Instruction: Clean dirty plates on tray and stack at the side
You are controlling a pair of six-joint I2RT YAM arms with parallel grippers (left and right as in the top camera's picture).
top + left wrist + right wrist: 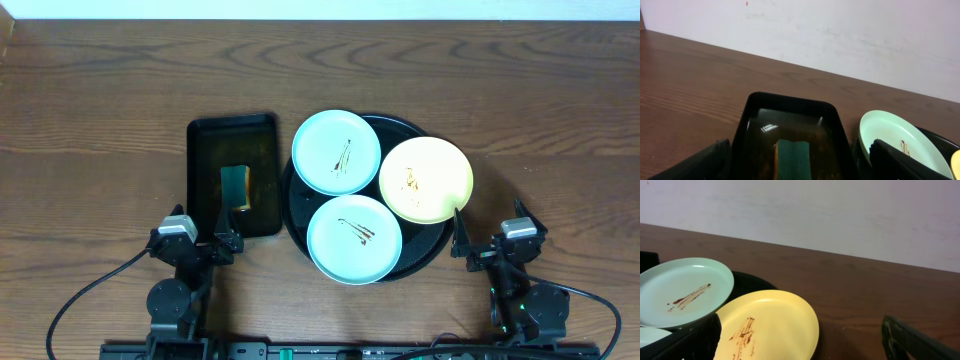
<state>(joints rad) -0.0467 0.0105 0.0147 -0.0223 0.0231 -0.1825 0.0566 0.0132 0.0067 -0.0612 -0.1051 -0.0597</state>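
From overhead, the tray (428, 248) lies in the middle of the worktop (100, 90) and carries all three plates. One mint plate (336, 152) sits at the tray's far left and overhangs its rim. The yellow plate (426, 180) sits at the tray's right, also past the rim. The second mint plate (354, 239) lies at the tray's near edge. Each has thin brown streaks. Just left of the tray is a rectangular black tray (200, 170) with a green sponge (236, 188) in it. The left pincer (200, 225) sits near the tray's lower left, at the near end of the rectangular tray. The right pincer (488, 228) sits at the tray's lower right, one finger close by the yellow plate's edge.

In the left wrist view, the left pincer (800, 145) is spread wide and holds nothing. The sponge (792, 160) and rectangular tray (790, 97) show between its fingers. A mint plate (895, 137) rests on the tray (940, 137) at the right.

In the right wrist view, the right pincer (801, 325) is also spread wide and empty. The yellow plate (770, 325) lies between its fingers. The left finger overlaps the plate's rim, and contact cannot be told. Behind it a streaked mint plate (685, 295) sits on the tray (747, 282), and the other mint plate (647, 335) shows at the lower left corner.
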